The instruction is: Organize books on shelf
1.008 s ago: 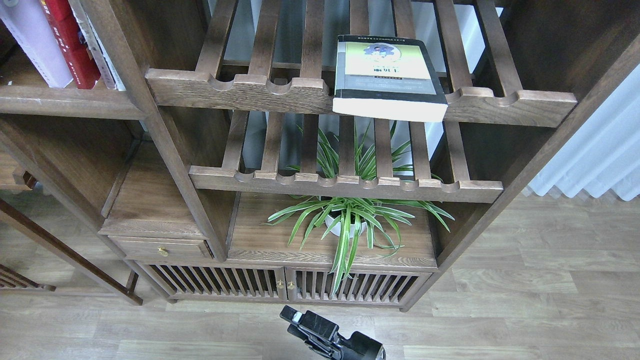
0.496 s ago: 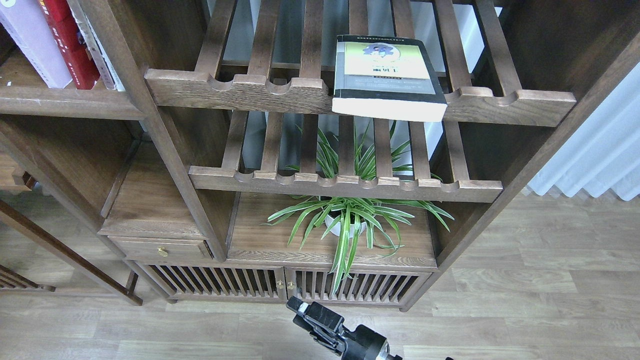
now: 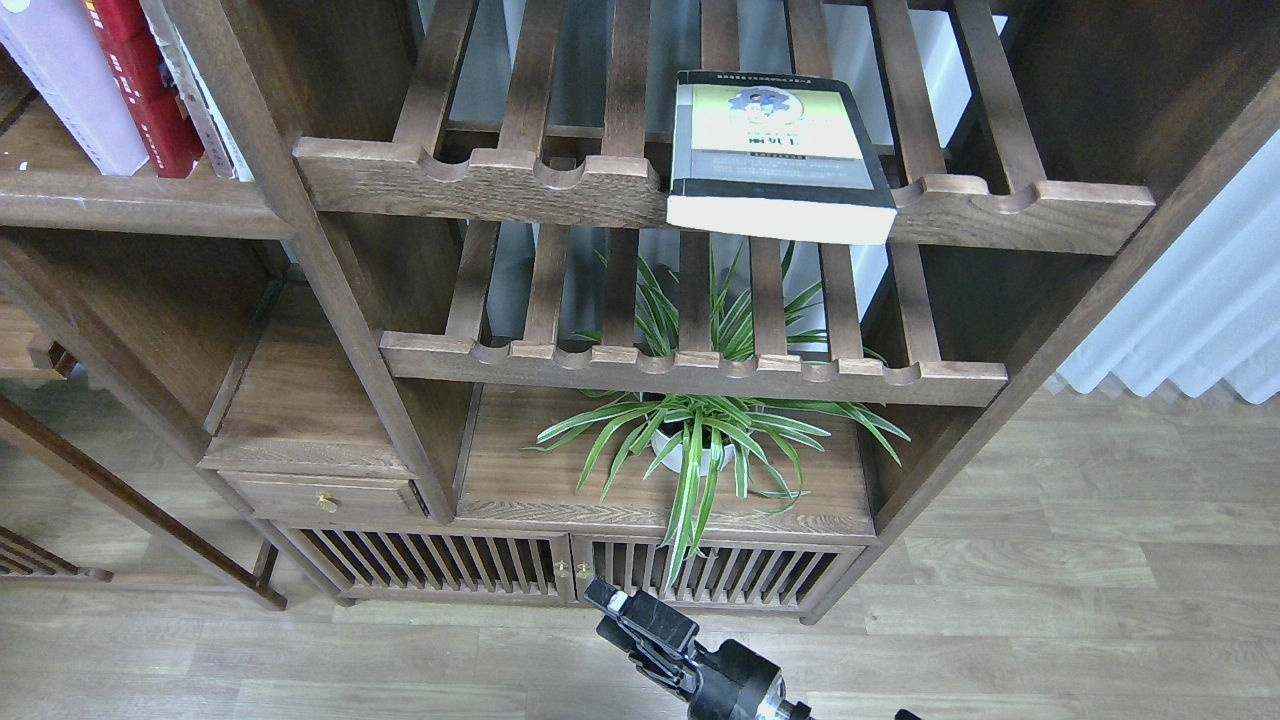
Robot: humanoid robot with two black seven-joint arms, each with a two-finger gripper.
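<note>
The thick black-grey book (image 3: 778, 150) with a yellow-green panel lies flat on the upper slatted rack, its page edge overhanging the front rail. The pale lavender-white book (image 3: 65, 90) and the red book (image 3: 140, 95) stand leaning on the solid dark-brown shelf (image 3: 130, 205) at the top left. My right gripper (image 3: 630, 620) is low at the bottom centre, over the floor in front of the bookcase and far below the books. It is dark and seen side-on, so I cannot tell its jaws apart. My left gripper is out of view.
A thin white-spined book (image 3: 205, 120) leans beside the red one. A spider plant (image 3: 700, 440) in a white pot stands under the lower slatted rack (image 3: 690, 365). A small drawer (image 3: 320, 497) and slatted doors (image 3: 560, 570) lie below. A white curtain (image 3: 1190, 300) hangs at the right.
My right gripper has shifted a little to the right at the bottom of the view. The books have not moved.
</note>
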